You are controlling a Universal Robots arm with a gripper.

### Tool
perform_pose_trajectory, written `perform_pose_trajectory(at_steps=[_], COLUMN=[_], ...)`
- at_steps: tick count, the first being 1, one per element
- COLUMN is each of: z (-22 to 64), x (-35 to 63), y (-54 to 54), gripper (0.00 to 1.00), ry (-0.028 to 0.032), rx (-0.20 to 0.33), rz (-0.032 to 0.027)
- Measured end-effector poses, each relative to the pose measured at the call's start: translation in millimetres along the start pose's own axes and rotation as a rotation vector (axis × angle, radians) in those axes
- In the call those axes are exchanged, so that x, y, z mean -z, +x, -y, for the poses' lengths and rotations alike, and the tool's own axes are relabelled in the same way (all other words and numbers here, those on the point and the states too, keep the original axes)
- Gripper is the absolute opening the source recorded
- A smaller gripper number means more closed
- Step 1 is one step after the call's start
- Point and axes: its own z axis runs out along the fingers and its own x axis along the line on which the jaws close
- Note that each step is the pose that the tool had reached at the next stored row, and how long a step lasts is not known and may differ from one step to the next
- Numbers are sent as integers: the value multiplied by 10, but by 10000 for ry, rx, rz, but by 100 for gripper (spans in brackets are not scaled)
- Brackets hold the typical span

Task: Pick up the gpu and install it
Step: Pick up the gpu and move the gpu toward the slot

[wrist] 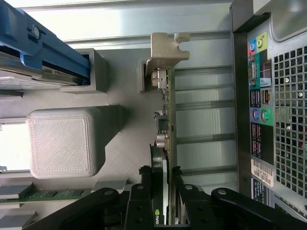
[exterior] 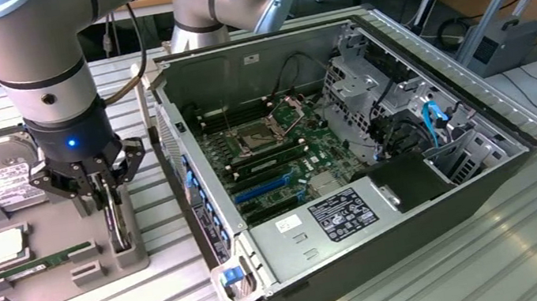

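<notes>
The gpu (exterior: 124, 237) stands on its long edge in a slot of the grey holder tray (exterior: 57, 298), at the exterior view's left of the open computer case (exterior: 353, 146). My gripper (exterior: 112, 210) reaches straight down onto it. In the wrist view the gpu (wrist: 167, 110) is a thin card seen edge-on, with its beige bracket (wrist: 165, 48) at the far end. My gripper (wrist: 162, 170) has one black finger against each face of the card, shut on it. The card still sits in its holder.
The tray also carries a silver hard drive (exterior: 1, 178), a square processor (exterior: 4, 247) and a green RAM stick (exterior: 36, 267). Inside the case lies the motherboard with a blue slot (exterior: 259, 192). The case's rear port panel (wrist: 261, 105) stands close beside the gpu.
</notes>
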Motion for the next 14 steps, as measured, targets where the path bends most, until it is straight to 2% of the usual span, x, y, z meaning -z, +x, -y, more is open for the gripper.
perform_pose_trajectory(at_steps=[14], z=[0], x=[21], y=[-1], gripper=[27], ry=[-1], rx=[0], rz=[1])
